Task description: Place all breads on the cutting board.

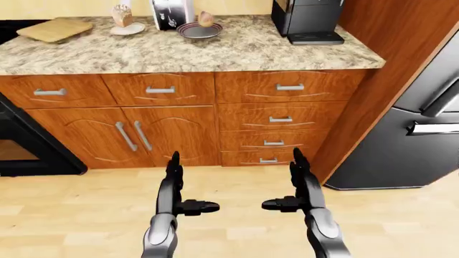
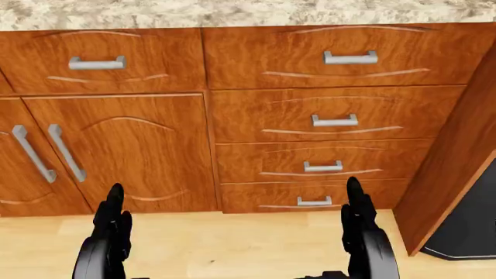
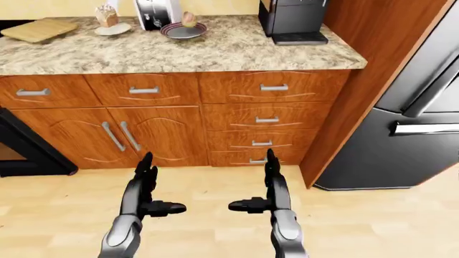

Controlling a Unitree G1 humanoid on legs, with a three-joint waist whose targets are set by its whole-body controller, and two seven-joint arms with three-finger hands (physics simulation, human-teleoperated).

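Nearest the camera, low in the left-eye view, the left hand (image 1: 174,188) and right hand (image 1: 297,185) are held out over the wooden floor (image 1: 71,209), fingers released and spread, nothing grasped; both are well apart from the counter (image 1: 237,51). Beyond them, wooden cabinet doors (image 1: 118,137) and a stack of drawers (image 1: 280,119) are seen beneath the granite top; a dark oven (image 1: 21,145) stands at the left edge and a dark refrigerator (image 1: 416,129) at the right. On the counter, toward the top of the view, one bread (image 1: 206,19) is seen on a dark plate (image 1: 199,30), and another bread (image 1: 122,15) on a pale plate (image 1: 127,29); a toaster (image 1: 172,13) stands between them. The cutting board (image 1: 55,29) lies at the far left, bare; no bread appears to have been placed yet, so the whole task is judged to remain. A coffee machine (image 1: 308,19) stands to the right, clear of the reach; the gap to the counter must be closed first.
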